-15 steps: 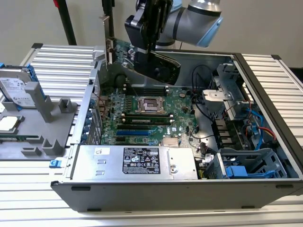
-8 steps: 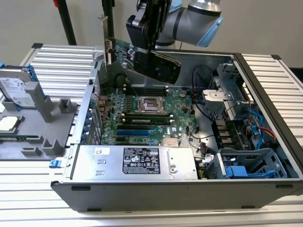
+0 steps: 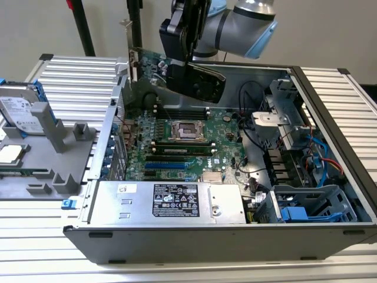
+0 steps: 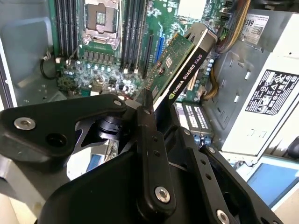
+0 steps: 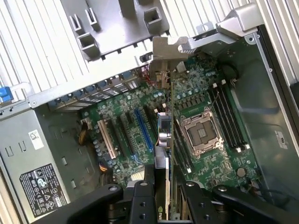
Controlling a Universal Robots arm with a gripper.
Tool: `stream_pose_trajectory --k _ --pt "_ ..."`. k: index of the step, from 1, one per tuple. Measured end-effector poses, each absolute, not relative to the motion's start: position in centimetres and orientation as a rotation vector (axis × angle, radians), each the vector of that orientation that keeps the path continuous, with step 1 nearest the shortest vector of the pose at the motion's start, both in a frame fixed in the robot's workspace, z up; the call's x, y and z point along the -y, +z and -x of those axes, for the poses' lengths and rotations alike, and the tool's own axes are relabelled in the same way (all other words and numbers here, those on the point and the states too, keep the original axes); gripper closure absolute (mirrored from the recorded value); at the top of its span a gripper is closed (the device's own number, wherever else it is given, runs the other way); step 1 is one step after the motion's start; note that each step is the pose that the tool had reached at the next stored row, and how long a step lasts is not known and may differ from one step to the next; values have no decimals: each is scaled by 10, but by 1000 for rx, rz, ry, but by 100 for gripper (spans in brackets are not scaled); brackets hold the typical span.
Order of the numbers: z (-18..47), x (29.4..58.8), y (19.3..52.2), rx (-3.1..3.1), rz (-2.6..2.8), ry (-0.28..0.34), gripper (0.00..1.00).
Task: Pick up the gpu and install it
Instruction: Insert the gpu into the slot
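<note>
Jaws of the gripper point(image 3: 186, 59) are clamped on the gpu point(image 3: 203, 84) (black shroud facing us in the exterior view), which is carried on edge over the motherboard point(image 3: 177, 147) in the open computer case point(image 3: 194, 244), at about 12 o'clock from the CPU socket point(image 3: 187, 131). Its silver bracket point(image 3: 131, 56) pokes up by the case's rear wall. The power supply point(image 3: 171, 200) sits at 6 o'clock, and 1 hard drive point(image 3: 20, 112) rests in a grey holder point(image 3: 59, 135) out at 9 o'clock.
</note>
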State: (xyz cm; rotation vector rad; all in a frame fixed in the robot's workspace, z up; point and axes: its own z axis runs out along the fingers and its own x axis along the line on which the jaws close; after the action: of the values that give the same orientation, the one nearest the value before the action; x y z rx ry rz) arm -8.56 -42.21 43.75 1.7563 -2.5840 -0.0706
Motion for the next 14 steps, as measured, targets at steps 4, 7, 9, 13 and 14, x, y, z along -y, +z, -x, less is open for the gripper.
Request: stream_pose_trajectory --k 4,7,9,13,14 --pt "86 422 438 2560 -1790 -70 100" --pt "86 422 438 2540 -1817 -70 100" --pt "86 422 438 2524 -1839 -70 100" --pt "86 422 438 2488 -1886 -69 100" --pt "86 422 438 2479 -1897 -69 100"
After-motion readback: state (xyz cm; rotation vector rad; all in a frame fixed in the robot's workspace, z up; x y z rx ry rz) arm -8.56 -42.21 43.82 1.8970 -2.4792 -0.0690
